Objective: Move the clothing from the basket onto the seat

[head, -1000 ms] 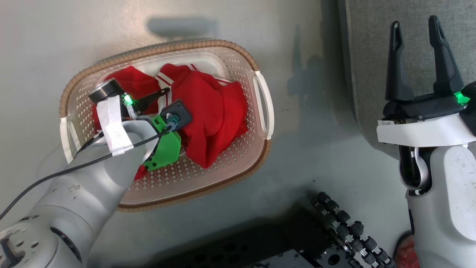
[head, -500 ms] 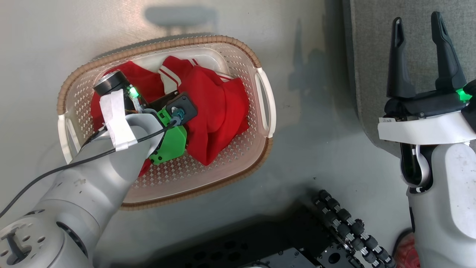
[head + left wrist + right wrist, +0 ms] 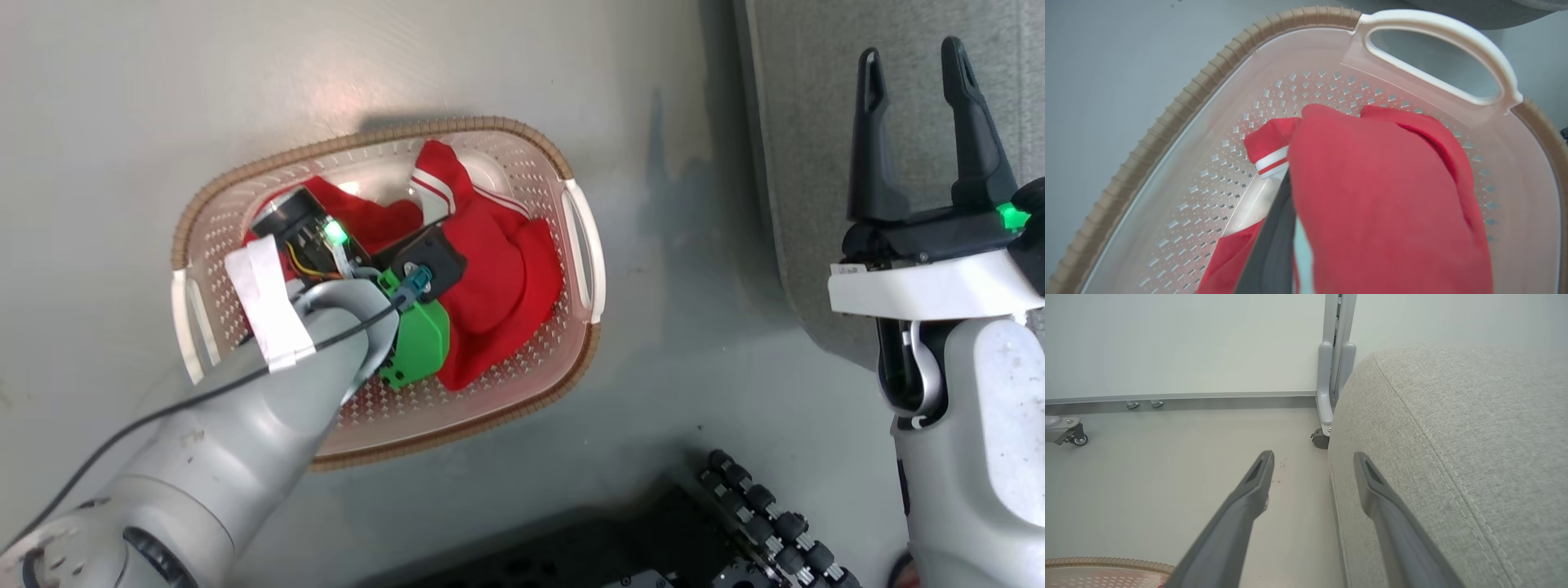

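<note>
Down inside the cream-white perforated plastic basket (image 3: 490,126) with its brown woven-look rim, the left end effector (image 3: 1292,192) has its two dark fingers pinched together on a fold of the soft bright red clothing (image 3: 498,269) with white stripes. One finger (image 3: 1274,245) shows in the left wrist view; fabric drapes over its far side and hides its partner.

The step in hand looks to be the lift out of the basket. To do it well, the arm should rise straight up until the hanging cloth is above the rim. A sideways pull too soon would likely drag the light basket across the smooth grey floor (image 3: 245,82) or snag cloth on the looped white handle (image 3: 1437,24). How much fabric sits between the fingers cannot be told, so a slow lift would expose a slipping hold. The load then needs to travel to the robot's right, to the large light grey upholstered seat (image 3: 816,122), which stands well apart from the basket. The right end effector (image 3: 913,73) hovers near the seat's edge, fingers spread apart and holding nothing.

The clothing is limp, matte knit, bunched in rounded folds, with one striped cuff (image 3: 1271,161) poking out. The basket's walls are glossy and hard, pierced with small diamond holes, the corners rounded. The seat is coarse woven cloth with a rounded edge and a stitched seam (image 3: 1433,457).
</note>
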{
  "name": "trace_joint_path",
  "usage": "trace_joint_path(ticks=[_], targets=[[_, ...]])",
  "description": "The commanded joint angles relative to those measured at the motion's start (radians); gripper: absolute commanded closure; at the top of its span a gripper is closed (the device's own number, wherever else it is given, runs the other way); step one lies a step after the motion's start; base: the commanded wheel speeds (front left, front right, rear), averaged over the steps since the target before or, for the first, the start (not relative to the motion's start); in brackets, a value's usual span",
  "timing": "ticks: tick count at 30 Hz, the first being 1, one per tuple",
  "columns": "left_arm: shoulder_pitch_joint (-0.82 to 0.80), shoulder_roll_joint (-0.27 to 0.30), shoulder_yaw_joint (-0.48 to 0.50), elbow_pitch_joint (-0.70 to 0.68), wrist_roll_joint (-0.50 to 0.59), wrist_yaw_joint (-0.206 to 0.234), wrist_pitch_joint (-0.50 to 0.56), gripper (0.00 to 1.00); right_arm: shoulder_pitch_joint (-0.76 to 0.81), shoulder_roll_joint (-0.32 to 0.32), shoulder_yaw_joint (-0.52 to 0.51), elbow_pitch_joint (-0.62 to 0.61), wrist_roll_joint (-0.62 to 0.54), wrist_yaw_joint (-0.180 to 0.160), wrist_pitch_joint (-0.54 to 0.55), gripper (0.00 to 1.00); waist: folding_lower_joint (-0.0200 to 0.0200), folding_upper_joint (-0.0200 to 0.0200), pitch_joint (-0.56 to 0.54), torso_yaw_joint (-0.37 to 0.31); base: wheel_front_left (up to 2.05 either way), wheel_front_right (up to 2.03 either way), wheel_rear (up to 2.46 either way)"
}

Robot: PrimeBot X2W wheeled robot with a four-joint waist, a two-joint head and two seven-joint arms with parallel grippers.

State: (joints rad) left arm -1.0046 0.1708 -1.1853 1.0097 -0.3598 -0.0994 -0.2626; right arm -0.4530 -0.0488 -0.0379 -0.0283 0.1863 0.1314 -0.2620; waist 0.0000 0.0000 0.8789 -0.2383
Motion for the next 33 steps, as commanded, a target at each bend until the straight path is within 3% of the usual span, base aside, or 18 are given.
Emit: trace_joint_path(ticks=[1,20,33], targets=[[0.026,0.008,0.013,-0.015,-0.004,0.005,-0.003,1.0,0.021,-0.003,-0.001,0.005,0.004,-0.001,-0.004,0.0,0.0,0.0,-0.07,0.019,0.0,0.0,0.0],[0.422,-0.004,0.258,-0.349,0.029,0.091,-0.002,1.0,0.262,-0.003,0.001,0.073,-0.06,-0.001,-0.004,0.0,0.0,0.0,-0.556,0.139,0.0,0.0,0.0],[0.681,-0.019,0.477,-0.526,0.073,0.085,-0.002,1.0,0.458,-0.003,0.024,0.118,-0.065,-0.001,-0.004,0.0,0.0,0.0,-0.853,0.185,0.0,0.0,0.0]])
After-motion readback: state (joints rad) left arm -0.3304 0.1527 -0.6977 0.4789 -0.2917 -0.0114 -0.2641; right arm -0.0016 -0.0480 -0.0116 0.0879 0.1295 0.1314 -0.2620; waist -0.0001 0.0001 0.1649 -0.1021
